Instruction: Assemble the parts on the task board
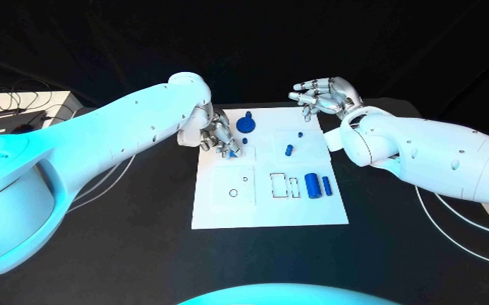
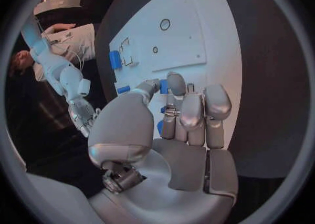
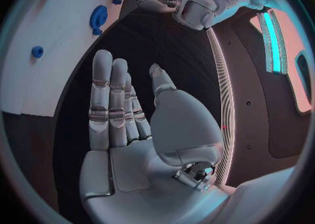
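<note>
The white task board (image 1: 267, 206) lies mid-table. My left hand (image 1: 218, 138) is down on its far left part, thumb and fingers closed round a small blue part (image 2: 163, 87) that peeks out between them. Beside that hand lie a blue gear (image 1: 248, 123) and a tiny blue piece (image 1: 244, 141). A blue peg (image 1: 288, 150) lies mid-board, and two blue cylinders (image 1: 313, 186) sit at the right edge. My right hand (image 1: 324, 96) hovers past the board's far right corner, fingers loosely curled and close together, palm (image 3: 141, 155) bare. The gear (image 3: 98, 18) appears on the board (image 3: 39, 82) ahead of it.
Round and rectangular recesses (image 1: 278, 185) are cut into the near half of the board. Cables (image 1: 20, 100) and a pale box lie at the table's far left. Black tabletop (image 1: 122, 248) surrounds the board.
</note>
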Controlling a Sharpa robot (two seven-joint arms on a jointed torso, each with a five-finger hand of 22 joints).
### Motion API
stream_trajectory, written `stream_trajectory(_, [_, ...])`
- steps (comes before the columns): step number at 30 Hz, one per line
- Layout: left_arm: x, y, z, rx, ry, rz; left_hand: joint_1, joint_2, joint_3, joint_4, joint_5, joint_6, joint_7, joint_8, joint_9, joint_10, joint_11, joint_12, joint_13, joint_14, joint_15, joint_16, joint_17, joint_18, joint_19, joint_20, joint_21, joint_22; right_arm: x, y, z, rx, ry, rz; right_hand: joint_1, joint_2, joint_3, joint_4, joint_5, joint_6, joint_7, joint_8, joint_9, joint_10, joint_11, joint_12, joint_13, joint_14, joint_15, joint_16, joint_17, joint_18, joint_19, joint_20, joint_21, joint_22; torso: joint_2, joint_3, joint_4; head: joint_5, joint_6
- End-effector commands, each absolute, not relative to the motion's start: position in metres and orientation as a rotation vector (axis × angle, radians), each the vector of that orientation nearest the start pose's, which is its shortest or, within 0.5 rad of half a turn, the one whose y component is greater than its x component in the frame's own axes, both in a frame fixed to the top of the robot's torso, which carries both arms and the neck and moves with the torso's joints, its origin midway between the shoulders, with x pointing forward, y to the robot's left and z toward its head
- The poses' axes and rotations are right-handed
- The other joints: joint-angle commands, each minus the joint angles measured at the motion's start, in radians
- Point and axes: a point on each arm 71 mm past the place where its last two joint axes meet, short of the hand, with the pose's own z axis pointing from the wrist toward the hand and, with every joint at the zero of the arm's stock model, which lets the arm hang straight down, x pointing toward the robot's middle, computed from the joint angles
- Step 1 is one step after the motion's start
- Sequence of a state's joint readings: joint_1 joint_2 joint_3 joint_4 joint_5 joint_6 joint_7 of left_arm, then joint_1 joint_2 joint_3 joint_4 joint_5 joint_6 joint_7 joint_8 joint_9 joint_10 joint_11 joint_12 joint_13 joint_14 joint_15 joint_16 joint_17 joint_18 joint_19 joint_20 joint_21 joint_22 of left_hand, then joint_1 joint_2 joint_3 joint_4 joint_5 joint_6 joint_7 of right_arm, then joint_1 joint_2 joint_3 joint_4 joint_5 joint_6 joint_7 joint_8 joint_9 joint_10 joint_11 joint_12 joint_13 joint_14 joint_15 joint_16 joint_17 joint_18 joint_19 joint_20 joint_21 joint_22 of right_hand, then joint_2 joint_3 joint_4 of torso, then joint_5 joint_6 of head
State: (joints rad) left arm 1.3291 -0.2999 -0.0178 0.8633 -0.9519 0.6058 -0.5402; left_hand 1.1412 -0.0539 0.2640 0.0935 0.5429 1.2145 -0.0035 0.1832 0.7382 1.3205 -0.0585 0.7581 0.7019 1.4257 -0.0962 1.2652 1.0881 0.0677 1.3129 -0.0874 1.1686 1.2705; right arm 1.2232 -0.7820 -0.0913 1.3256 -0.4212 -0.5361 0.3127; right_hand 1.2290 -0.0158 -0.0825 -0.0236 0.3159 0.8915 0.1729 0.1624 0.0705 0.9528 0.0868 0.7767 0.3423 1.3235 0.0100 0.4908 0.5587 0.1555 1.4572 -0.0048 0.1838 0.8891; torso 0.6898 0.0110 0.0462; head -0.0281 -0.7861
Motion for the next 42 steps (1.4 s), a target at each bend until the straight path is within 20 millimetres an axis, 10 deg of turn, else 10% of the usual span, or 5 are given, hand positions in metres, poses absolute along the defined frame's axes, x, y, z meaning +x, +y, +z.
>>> stream_trajectory(1, [0.573, 0.1101, -0.1947, -0.068, 2.591, -0.385, 0.01, 0.001, 0.169, -0.171, 0.003, 0.007, 0.002, -0.004, 0.0, 0.001, -0.006, 0.006, -0.001, 0.002, 0.005, 0.001, 0.001, -0.002, -0.001, -0.001, 0.003, 0.0, 0.5234, -0.2441, -0.1887, 0.733, 1.398, 1.089, -0.005, 0.001, 0.003, -0.002, 0.005, 0.001, 0.006, 0.003, 0.0, -0.002, -0.007, 0.002, -0.001, -0.005, -0.003, 0.006, -0.002, 0.01, -0.004, -0.004, 0.003, -0.001, 0.0, 0.0003, 0.0002, 0.002, 0.001])
stream_trajectory(42, [0.5771, 0.1082, -0.2004, -0.091, 2.628, -0.358, 0.008, 0.002, 0.173, -0.178, 0.004, 0.006, 0.002, -0.003, 0.004, 0.0, -0.007, 0.01, -0.001, 0.003, 0.005, 0.003, 0.004, 0.001, 0.0, 0.001, 0.005, 0.001, 0.5236, -0.2409, -0.1887, 0.73, 1.399, 1.094, -0.005, 0.001, 0.003, -0.002, 0.005, 0.001, 0.006, 0.003, 0.0, -0.002, -0.007, 0.002, -0.001, -0.005, -0.003, 0.006, -0.002, 0.01, -0.004, -0.004, 0.003, -0.001, 0.001, 0.0004, 0.0006, 0.001, -0.003])
